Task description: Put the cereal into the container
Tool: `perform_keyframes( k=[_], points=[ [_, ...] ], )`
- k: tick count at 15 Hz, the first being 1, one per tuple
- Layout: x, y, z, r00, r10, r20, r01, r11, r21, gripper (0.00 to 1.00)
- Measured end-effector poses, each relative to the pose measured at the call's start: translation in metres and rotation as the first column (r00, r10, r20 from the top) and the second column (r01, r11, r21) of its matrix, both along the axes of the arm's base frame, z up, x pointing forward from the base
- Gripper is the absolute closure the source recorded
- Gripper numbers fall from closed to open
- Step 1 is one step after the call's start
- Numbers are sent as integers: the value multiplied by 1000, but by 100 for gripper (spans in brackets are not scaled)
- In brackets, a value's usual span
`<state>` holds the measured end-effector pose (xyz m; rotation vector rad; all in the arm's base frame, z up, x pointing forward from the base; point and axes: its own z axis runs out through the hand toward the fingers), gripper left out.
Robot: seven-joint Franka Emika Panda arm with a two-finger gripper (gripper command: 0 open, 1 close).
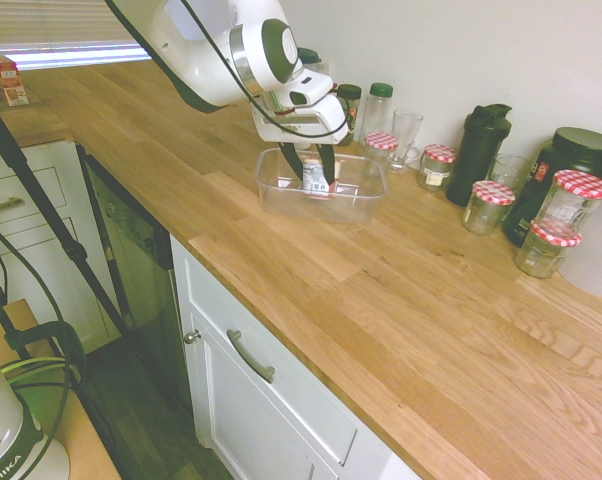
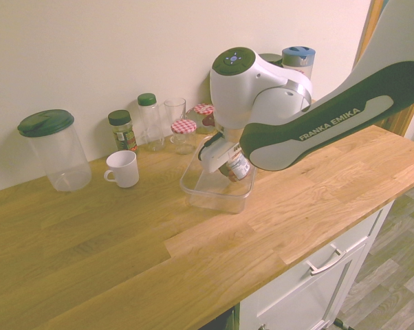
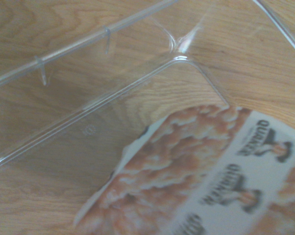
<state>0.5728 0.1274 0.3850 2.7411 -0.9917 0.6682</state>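
The cereal cup (image 1: 316,178) is being held between the two dark fingers (image 1: 328,160) of the gripper (image 1: 311,165), which are being opened slightly at its sides. It is being carried inside the outline of the clear container (image 1: 366,207), with its base seemingly just above the floor rather than resting on it, though contact cannot be ruled out. In the second exterior view the cup (image 2: 237,167) is being tilted, its long axis leaning off vertical. In the wrist view the patterned lid (image 3: 201,171) is being shown close up beside a rounded container corner (image 3: 179,51). The white arm (image 2: 310,117) is being reached in over the wooden counter (image 1: 401,300), with the wrist bent downward. Jars (image 1: 493,205) and a white mug (image 2: 122,168) are being left well apart near the wall.
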Motion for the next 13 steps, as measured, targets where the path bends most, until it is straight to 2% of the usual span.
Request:
perform_keyframes(
  k=[5,13],
  points=[
    [2,1,6,1000,1,-12,-1,1000,16,0],
    [-41,-8,56,998,-4,58,0,998,65,0]
  ],
)
